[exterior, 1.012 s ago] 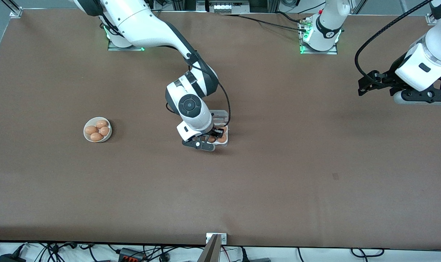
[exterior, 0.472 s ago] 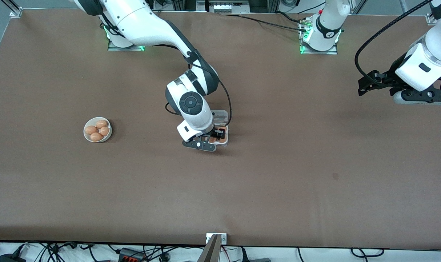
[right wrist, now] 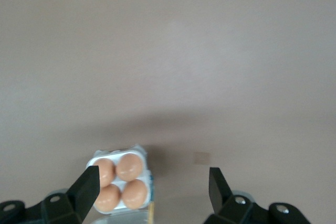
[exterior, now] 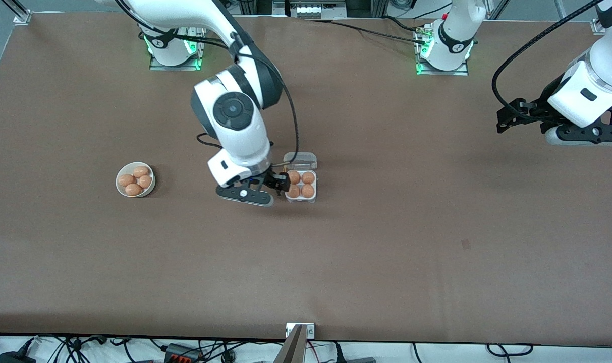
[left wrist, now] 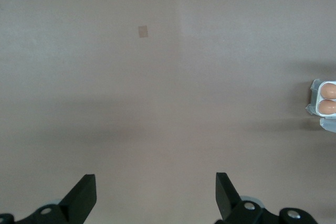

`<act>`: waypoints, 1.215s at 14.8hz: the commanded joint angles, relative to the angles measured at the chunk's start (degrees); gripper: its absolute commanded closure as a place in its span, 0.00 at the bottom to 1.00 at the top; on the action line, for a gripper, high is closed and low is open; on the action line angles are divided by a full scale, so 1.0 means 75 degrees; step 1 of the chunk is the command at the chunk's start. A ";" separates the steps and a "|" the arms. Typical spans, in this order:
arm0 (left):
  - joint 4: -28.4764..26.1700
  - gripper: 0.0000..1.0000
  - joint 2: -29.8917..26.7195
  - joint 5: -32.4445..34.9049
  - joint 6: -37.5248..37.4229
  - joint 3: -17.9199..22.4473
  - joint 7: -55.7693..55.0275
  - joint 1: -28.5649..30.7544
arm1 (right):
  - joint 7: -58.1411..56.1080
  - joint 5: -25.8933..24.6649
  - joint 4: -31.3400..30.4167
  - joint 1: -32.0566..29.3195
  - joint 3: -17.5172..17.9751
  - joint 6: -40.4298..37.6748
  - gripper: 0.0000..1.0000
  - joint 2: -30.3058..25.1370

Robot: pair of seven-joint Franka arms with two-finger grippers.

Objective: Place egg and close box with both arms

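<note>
The box (exterior: 301, 185) sits mid-table with its clear lid (exterior: 299, 160) hinged open, lying flat on the side toward the arm bases. Every cell of its pale tray holds a brown egg (exterior: 308, 191). My right gripper (exterior: 278, 182) is open and empty, raised beside the box on the side toward the right arm's end. In the right wrist view the box (right wrist: 119, 182) lies under one finger of the open gripper (right wrist: 154, 171). My left gripper (exterior: 505, 119) waits open and empty over the left arm's end; its wrist view shows the open gripper (left wrist: 154, 178) and the box's edge (left wrist: 325, 98).
A round white bowl (exterior: 120, 187) with several brown eggs stands toward the right arm's end of the table. A small dark mark (exterior: 465, 244) lies on the brown tabletop toward the left arm's end. Metal brackets sit at the table edges.
My right gripper has risen out of the box and shifted toward the right arm's end, leaving the eggs uncovered in the tray. The left arm has not moved.
</note>
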 commanded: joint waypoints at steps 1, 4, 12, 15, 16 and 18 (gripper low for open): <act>0.0190 0.00 0.0098 0.0070 -0.0087 0.0020 0.0045 -0.0035 | -0.0695 -0.0073 -0.0205 -0.0374 -0.0038 -0.0796 0.00 -0.0689; 0.0190 0.00 0.0098 0.0070 -0.0098 0.0020 0.0045 -0.0035 | -0.1376 -0.0026 -0.0205 -0.1088 -0.0038 -0.1780 0.00 -0.1451; 0.0190 0.00 0.0122 0.0059 -0.0402 0.0008 0.0103 -0.0082 | -0.5476 0.0021 -0.0519 -0.3655 0.0067 -0.3073 0.00 -0.2705; 0.0190 0.12 0.0133 -0.0104 -0.0485 -0.0003 0.0139 -0.0105 | -0.6275 0.0021 -0.1514 -0.4521 0.0382 -0.3038 0.00 -0.3782; 0.0190 0.20 0.0273 -0.0163 -0.0531 -0.0003 0.0116 -0.0140 | -0.6393 -0.0002 -0.1854 -0.4942 0.0639 -0.3072 0.00 -0.4157; 0.0213 0.63 0.0309 -0.0211 -0.0602 -0.0027 0.0011 -0.0128 | -0.6184 0.0021 -0.2650 -0.5226 0.0841 -0.3003 0.00 -0.4813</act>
